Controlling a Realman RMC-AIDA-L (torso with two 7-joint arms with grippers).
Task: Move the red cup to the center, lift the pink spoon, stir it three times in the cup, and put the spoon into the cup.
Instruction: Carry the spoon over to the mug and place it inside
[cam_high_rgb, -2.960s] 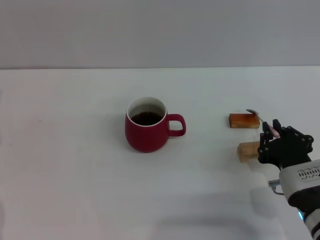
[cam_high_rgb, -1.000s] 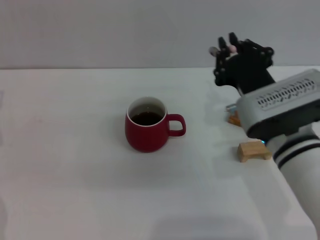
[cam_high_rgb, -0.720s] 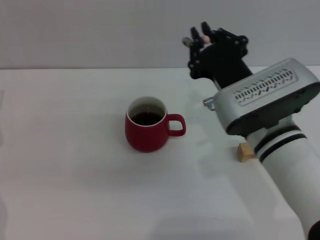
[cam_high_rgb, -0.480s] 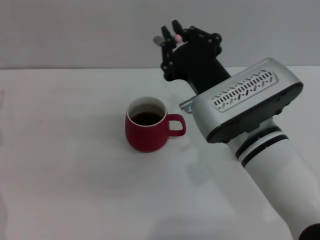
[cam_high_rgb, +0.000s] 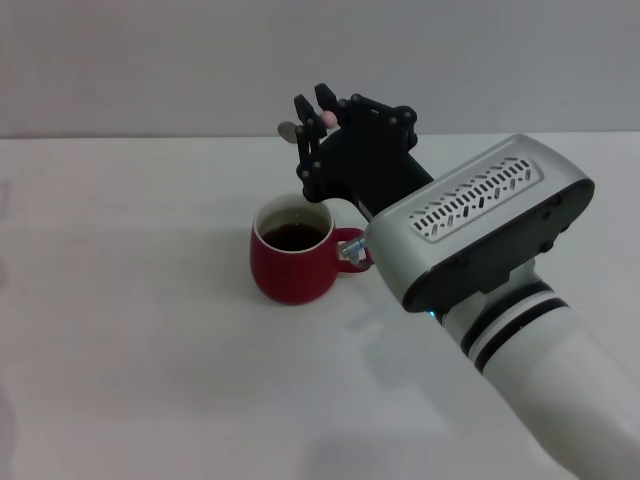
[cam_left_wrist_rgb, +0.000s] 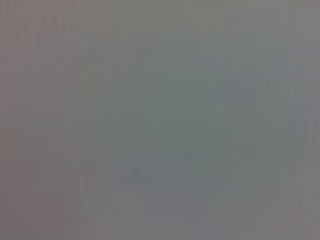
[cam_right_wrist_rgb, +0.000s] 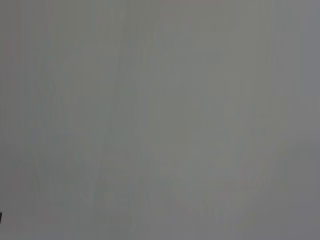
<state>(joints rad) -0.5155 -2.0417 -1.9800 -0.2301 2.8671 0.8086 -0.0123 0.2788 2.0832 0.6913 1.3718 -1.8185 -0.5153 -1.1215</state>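
Spanning the whole head view, the white surface (cam_high_rgb: 130, 360) carries everything. Right arm (cam_high_rgb: 500, 300) comes in from the lower right, big silver housing and white forearm, reaching up over the middle. Cup (cam_high_rgb: 292, 255) stands upright near the centre of the surface, dark liquid inside, handle toward the robot's right and partly hidden behind the arm. Right tool (cam_high_rgb: 312, 125) hangs just above and behind the cup's rim, fingers pressed together on the spoon (cam_high_rgb: 303, 127); grey bowl pokes out on the left side, a bit of pink shows between the fingers. Spoon is in the air, clear of the cup. Left arm not in the head view. Both wrist views show only flat grey.
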